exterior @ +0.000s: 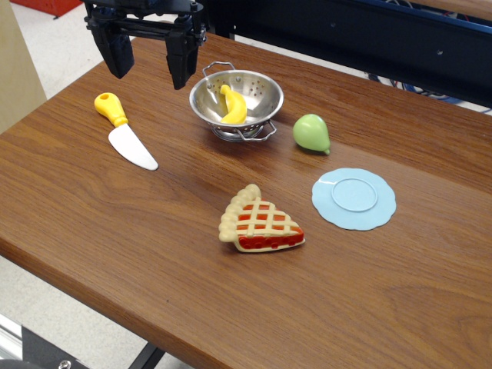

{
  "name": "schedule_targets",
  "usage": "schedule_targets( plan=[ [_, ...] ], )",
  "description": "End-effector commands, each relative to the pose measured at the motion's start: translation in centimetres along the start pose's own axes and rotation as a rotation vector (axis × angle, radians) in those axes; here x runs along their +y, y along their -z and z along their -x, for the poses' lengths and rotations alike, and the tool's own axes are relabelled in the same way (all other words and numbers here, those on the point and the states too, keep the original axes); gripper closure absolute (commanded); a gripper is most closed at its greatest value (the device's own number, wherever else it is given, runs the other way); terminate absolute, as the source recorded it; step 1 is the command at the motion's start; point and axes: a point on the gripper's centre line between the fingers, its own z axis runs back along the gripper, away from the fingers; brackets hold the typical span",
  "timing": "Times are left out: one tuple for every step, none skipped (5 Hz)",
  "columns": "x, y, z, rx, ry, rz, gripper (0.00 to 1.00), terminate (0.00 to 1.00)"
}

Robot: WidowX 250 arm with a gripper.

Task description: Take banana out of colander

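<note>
Lying inside the small shiny steel colander (237, 104) on the wooden tabletop (154, 231), the stubby yellow plastic banana (232, 105) looks light, stiff and slippery (best pinched mid-curve), while the gripper (150, 58) hangs left, jaws wide apart, empty.

Shiny steel colander (257, 96); glossy plastic banana (233, 106)

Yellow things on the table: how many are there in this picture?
2. The banana lies inside the colander at the back. The knife, with a yellow handle and white blade, lies flat on the table left of the colander. None seems hidden.
</note>
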Motion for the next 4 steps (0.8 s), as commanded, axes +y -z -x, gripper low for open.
schedule_targets(
  plan=[
    [0.0, 0.0, 0.0, 0.000, 0.000, 0.000, 0.00, 0.00],
    [-0.8, 0.2, -2.6, -0.068, -0.060, 0.052, 0.00, 0.00],
    [-2.0, 0.4, -5.0, -0.067, -0.082, 0.081, 0.00, 0.00],
    [-3.4, 0.5, -7.2, -0.095, -0.130, 0.103, 0.00, 0.00]
  ],
)
